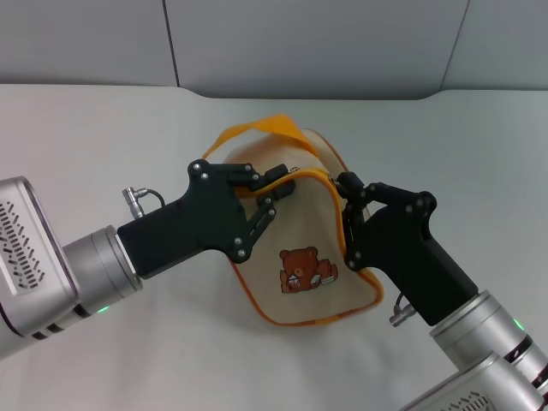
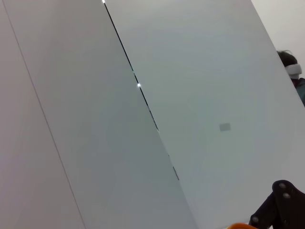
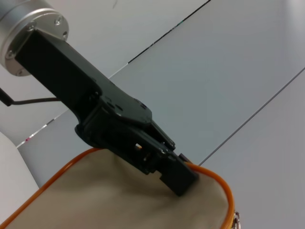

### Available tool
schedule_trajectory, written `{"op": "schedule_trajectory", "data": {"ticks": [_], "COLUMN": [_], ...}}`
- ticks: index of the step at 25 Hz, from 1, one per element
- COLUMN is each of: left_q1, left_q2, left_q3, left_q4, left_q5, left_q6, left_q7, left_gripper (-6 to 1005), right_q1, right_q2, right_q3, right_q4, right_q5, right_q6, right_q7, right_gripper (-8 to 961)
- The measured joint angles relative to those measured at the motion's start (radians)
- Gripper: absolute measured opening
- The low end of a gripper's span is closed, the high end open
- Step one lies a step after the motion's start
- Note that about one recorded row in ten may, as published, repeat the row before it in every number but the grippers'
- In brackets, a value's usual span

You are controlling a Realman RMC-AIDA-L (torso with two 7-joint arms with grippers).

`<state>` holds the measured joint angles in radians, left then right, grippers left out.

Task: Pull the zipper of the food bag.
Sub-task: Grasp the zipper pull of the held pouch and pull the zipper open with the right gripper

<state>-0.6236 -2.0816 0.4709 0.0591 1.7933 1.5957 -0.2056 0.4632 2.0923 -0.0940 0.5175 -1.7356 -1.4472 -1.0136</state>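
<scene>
The food bag, beige with a brown bear print, lies mid-table; it also shows in the right wrist view. Its orange strap loop arches at the far side. The orange zipper edges the printed panel. My left gripper is shut on the bag's top edge, also seen in the right wrist view. My right gripper is shut on the zip band at the bag's right edge. The silver pull tab shows just past the bag's corner.
The white table runs to a grey panelled wall behind the bag. The left wrist view shows mostly wall, a sliver of orange trim and a person far off.
</scene>
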Motion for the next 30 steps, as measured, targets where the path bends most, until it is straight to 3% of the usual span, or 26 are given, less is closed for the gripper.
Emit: {"op": "schedule_trajectory", "data": {"ticks": [1,10,13,14,17,21,26,30], "left_q1": [0.000,-0.002,-0.002,-0.002,-0.007,-0.017,-0.001,0.044], "left_q2": [0.000,0.001,0.003,0.003,0.002,0.000,0.000,0.003], "left_q3": [0.000,-0.022,-0.045,-0.045,-0.049,-0.051,-0.051,-0.051], "left_q4": [0.000,0.003,0.026,0.026,0.032,0.030,0.021,0.020], "left_q5": [0.000,-0.006,-0.008,-0.008,-0.009,-0.012,-0.012,-0.012], "left_q6": [0.000,0.003,0.006,0.006,0.007,-0.001,0.002,0.028], "left_q7": [0.000,-0.033,-0.084,-0.084,-0.093,-0.088,-0.084,-0.094], "left_gripper": [91,80,76,75,71,66,55,33], "right_q1": [0.000,-0.035,-0.152,-0.152,-0.283,-0.340,-0.352,-0.323], "right_q2": [0.000,0.000,0.000,0.000,-0.001,-0.001,-0.001,-0.006], "right_q3": [0.000,0.001,-0.004,-0.004,-0.005,-0.006,-0.002,-0.002], "right_q4": [0.000,-0.010,-0.040,-0.040,-0.086,-0.101,-0.074,-0.061], "right_q5": [0.000,0.007,0.008,0.008,0.003,0.003,0.005,0.004], "right_q6": [0.000,0.007,0.009,0.009,-0.004,-0.058,-0.177,-0.205], "right_q7": [0.000,-0.018,-0.051,-0.051,-0.056,-0.036,0.003,0.071], "right_gripper": [16,-2,-2,-3,-3,-3,-2,100]}}
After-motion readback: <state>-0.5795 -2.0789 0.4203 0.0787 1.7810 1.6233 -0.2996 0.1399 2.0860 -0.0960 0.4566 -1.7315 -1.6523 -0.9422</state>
